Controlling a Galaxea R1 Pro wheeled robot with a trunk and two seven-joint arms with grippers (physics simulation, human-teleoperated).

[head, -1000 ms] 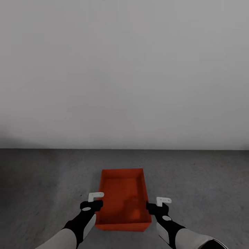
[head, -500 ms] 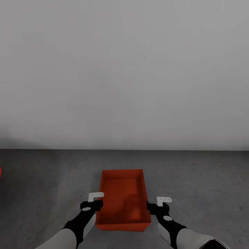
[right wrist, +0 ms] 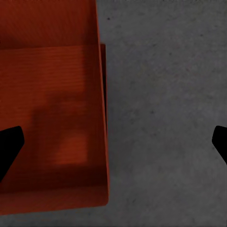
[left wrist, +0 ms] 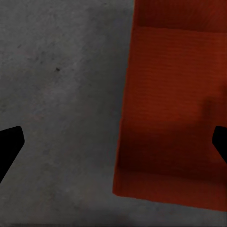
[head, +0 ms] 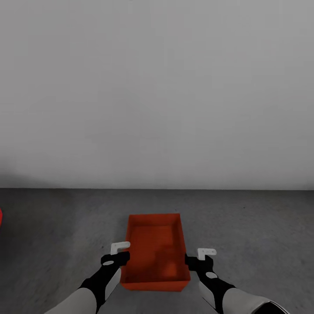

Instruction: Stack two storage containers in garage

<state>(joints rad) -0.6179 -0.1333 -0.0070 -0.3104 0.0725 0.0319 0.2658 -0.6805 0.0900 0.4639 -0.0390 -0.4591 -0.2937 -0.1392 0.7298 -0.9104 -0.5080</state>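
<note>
Sitting on the garage floor: two storage containers, stacked. Hovering wide open, straddling the upper one's side walls: left gripper, right gripper. Probably needing no further bin fetched next.

Storage container sits on the other one on the floor, centred ahead of the robot, long axis running away toward the wall behind it. Bare floor lies between container and wall. Left claw hangs above the container's left wall, spread wide across it: one fingertip over the floor, the other over the container's inside. Right claw mirrors this over the right wall, just outside the rim. Both arms reach in from the near side.
</note>
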